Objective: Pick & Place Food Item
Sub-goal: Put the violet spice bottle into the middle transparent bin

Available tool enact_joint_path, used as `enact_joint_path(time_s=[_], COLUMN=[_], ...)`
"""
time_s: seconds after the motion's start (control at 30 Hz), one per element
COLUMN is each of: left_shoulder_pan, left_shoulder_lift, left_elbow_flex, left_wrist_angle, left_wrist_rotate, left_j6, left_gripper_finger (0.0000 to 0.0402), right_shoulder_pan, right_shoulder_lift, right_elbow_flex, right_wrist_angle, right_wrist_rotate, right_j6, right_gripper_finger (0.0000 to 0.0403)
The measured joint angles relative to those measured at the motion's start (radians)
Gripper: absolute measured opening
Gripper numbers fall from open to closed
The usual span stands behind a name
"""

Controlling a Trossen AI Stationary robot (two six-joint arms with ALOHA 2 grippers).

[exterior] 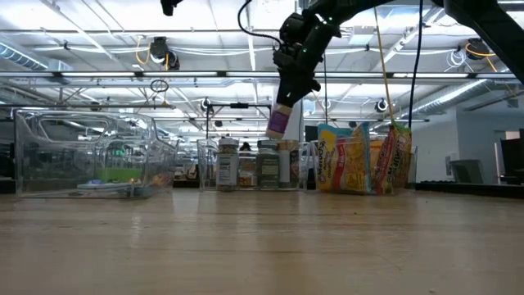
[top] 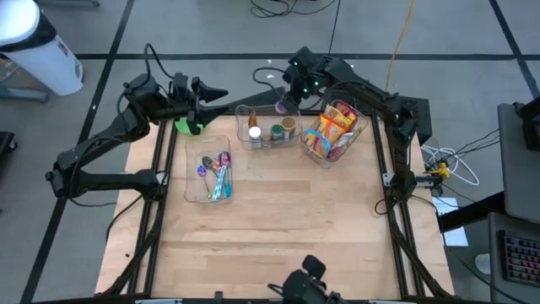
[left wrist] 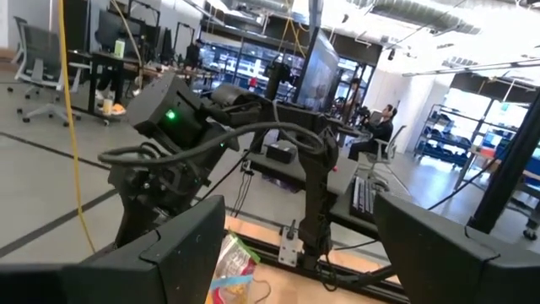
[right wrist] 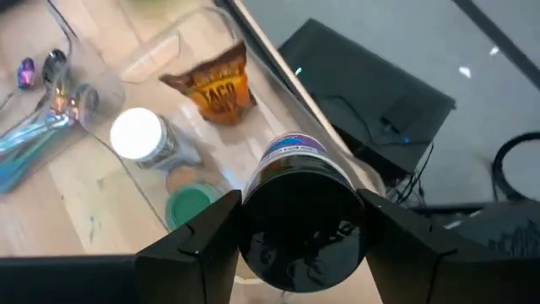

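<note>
Risk: jar is held high above the middle bin and judged liable to slip or tip if released from this height; bottles already standing in the bin could be struck and knocked over.
Cause: jar hangs tilted in the low view, its purple-labelled end lowest, so a clean upright landing is judged unlikely unless it is lowered and squared first.
Second risk: bin wall may be clipped on descent, since the jar sits over the bin's far edge, not its centre.
Right gripper: jaws are closed on the jar's dark cap, one finger on each side; jar is lifted clear of table.
Left gripper: jaws stand wide apart and empty; it is held raised near the table's far left corner, beside the spoon bin, touching nothing.
Snack bin: untouched, just beside the middle bin.
</note>
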Motion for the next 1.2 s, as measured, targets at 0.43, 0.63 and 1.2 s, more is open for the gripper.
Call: enact_joint_path(time_s=[0.43, 0.63, 1.2], left_shoulder_pan=[0.000, 0.000, -0.001], left_shoulder_lift=[0.000, 0.004, 0.073], left_elbow_flex=[-0.001, -0.001, -0.001], left_wrist_angle=[-0.050, -0.050, -0.068], left_wrist_rotate=[-0.001, -0.001, 0.005], left_j6=[0.003, -0.001, -0.034], left_gripper_finger=[0.0312, 0.0312, 0.0312], right_shoulder_pan=[-0.003, -0.003, -0.003], right_shoulder_lift=[0.000, 0.000, -0.002], right_elbow_flex=[-0.189, -0.247, -0.357], right_wrist_angle=[0.088, 0.177, 0.252], right_wrist_rotate=[0.074, 0.072, 0.071], right_j6=[0.034, 0.060, 0.039], right_gripper_finger=[0.0197, 0.0197, 0.0197])
